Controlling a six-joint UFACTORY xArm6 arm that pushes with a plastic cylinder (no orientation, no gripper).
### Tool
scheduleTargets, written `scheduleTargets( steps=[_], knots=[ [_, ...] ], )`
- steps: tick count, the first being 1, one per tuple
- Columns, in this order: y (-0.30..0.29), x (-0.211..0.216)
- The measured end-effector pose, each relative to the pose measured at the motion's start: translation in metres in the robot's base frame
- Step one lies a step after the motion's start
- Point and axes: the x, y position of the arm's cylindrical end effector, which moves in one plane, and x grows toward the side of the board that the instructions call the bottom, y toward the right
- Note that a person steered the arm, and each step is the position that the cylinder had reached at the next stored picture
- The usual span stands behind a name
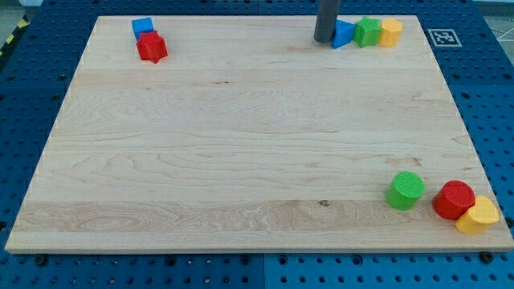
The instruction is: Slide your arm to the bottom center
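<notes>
One tool tip (324, 41), view's top, touching blue triangular block (343, 34)

A single camera is looking down at a slant from the near edge, taking in the whole wooden counter (241, 144) from moderately close.

My tip (324, 40) rests at the top of the pale wooden board (241, 144), touching the left side of a blue triangular block (343, 34).
</notes>
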Motion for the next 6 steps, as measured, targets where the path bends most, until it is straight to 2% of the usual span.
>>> scheduleTargets(
  steps=[1, 3, 4, 5, 6],
  knots=[
    [-0.035, 0.022],
    [-0.130, 0.132],
    [-0.142, 0.228],
    [-0.124, 0.311],
    [-0.094, 0.363]
  ],
)
